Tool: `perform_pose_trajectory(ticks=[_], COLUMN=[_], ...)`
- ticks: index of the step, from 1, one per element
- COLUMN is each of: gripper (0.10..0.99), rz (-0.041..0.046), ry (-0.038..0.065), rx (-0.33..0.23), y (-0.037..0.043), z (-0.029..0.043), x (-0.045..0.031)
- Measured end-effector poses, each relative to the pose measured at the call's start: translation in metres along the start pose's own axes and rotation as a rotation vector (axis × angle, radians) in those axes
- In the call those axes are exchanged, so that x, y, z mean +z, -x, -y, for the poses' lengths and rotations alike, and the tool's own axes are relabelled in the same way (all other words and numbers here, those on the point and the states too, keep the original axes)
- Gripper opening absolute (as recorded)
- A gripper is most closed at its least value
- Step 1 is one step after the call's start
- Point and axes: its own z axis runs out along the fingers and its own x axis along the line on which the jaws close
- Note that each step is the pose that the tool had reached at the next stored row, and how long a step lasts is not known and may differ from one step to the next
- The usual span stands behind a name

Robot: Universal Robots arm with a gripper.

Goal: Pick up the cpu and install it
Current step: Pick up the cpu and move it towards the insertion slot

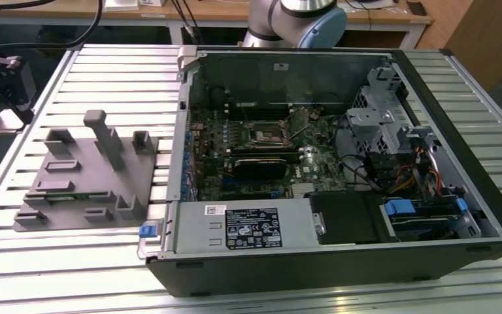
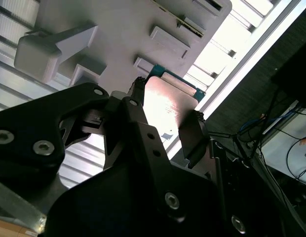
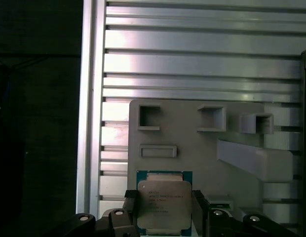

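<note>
The cpu [image 3: 164,207], a flat square chip with a silvery top and a green edge, sits between the two black fingers of my gripper [image 3: 164,197]. The fingers [image 3: 129,205] press on its opposite sides. In the second wrist view the cpu [image 2: 169,101] shines pale between the same fingers of the gripper [image 2: 165,111]. Both wrist views look down from well above the grey fixture block [image 3: 192,148], which lies far below the chip. The motherboard's black socket [image 1: 267,134] lies in the open computer case [image 1: 460,131] in the exterior view.
The grey fixture block [image 1: 85,176] with upright posts lies on the slatted aluminium table [image 1: 102,78], at the exterior view's left of the case. A drive cage [image 1: 382,118] and cables crowd the case's right side. The arm's base [image 1: 295,19] stands behind the case.
</note>
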Motion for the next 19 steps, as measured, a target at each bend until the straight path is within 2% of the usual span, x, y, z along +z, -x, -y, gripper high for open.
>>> perform_pose_trajectory(ticks=[7, 14, 19], gripper=[0.525, 0.525, 0.525], rz=[-0.0002, -0.0001, 0.0], ry=[0.0, 0.0, 0.0], rx=[0.0, 0.0, 0.0], y=[0.0001, 0.0002, 0.0003], z=[-0.0002, -0.0013, -0.0021], x=[-0.0029, -0.0143, -0.0188])
